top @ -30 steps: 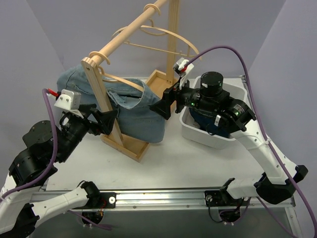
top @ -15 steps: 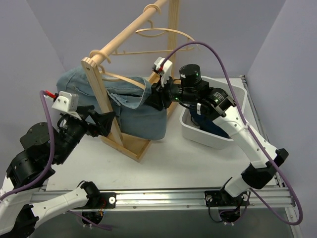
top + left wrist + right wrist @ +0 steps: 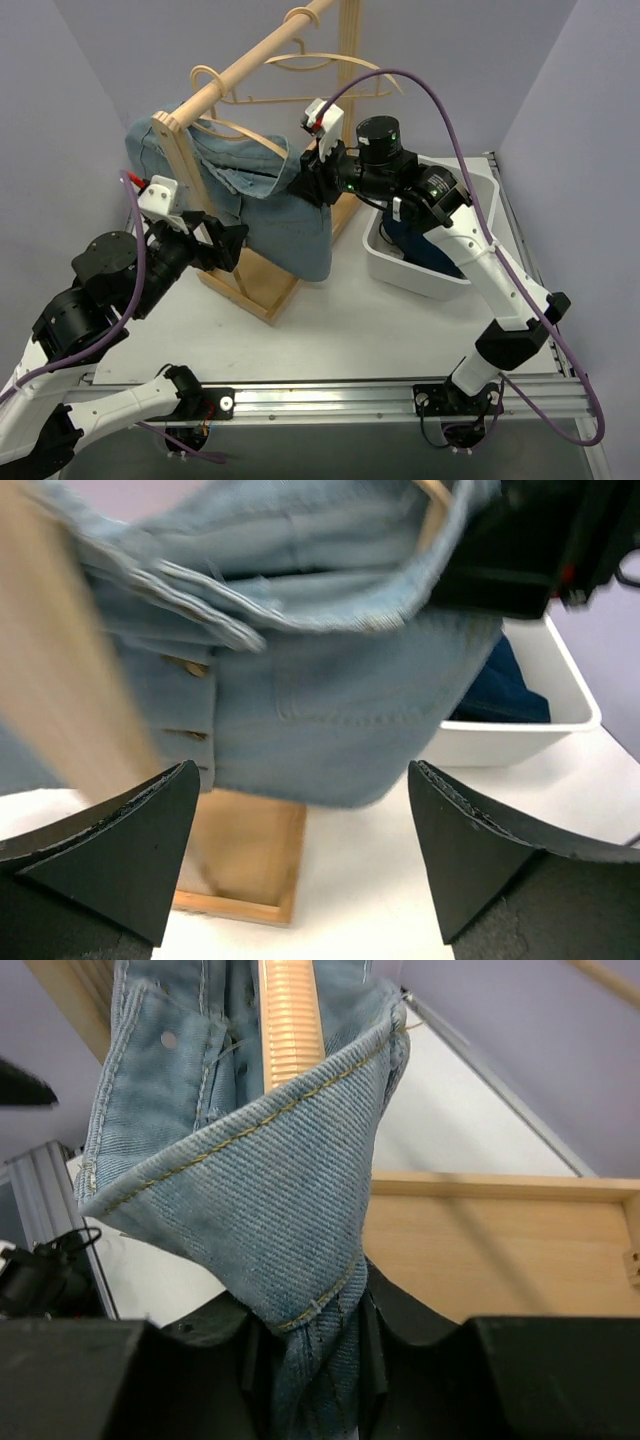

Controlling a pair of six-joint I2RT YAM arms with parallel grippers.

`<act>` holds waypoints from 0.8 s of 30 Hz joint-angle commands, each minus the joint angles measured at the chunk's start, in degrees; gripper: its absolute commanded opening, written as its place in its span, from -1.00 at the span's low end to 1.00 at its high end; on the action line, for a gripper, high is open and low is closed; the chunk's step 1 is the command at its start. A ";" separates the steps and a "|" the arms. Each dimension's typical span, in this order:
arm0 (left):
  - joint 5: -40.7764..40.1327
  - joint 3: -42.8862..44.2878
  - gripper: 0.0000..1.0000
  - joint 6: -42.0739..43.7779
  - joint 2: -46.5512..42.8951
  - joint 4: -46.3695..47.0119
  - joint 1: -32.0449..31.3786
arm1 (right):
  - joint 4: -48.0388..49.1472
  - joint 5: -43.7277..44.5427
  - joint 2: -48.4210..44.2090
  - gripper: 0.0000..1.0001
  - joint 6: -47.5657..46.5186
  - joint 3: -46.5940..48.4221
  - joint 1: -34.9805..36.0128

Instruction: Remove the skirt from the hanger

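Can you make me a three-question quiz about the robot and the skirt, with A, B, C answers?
1. Where is the white bin?
A. left of the wooden rack
B. right of the wooden rack
C. hanging on the rail

2. What colour is the skirt?
A. light blue denim
B. red
C. yellow

3. What is the right tool doing?
A. resting wide open on the table
B. holding the bin
C. pinching a fold of the skirt

Answers:
1. B, the top view shows the bin right of the rack, with dark blue cloth inside.
2. A, every view shows pale blue denim with yellow stitching.
3. C, the right wrist view shows denim squeezed between its fingers, while the left tool stands open, holding nothing.
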 commanded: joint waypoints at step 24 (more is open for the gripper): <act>9.50 -2.12 0.94 -0.87 0.11 3.60 -0.08 | 17.15 4.23 1.85 -1.00 5.91 10.54 0.86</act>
